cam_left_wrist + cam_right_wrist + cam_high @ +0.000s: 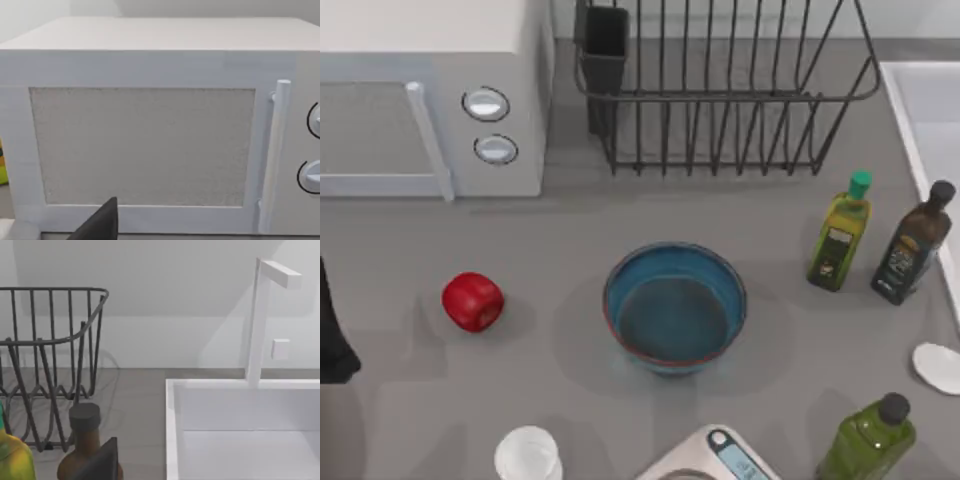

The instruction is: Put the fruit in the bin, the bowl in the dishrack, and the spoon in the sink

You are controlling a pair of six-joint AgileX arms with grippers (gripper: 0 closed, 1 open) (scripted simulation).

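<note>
- Since nothing is placed yet, fruit [472, 301] sits left of the bowl [675, 308], spoon [937, 366] right, dishrack [720, 90] behind it empty.
- Whether either tool is spread, I cannot tell.

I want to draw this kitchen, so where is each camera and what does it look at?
Top view: above the table, looking down at the bowl, fruit and dishrack; the left arm's dark edge shows.
Left wrist view: on the left arm, facing the microwave; a dark tip of the left hand shows.
Right wrist view: on the right arm, facing the sink; a dark tip of the right hand shows.
Shared: top and right wrist views both show the dishrack.
</note>
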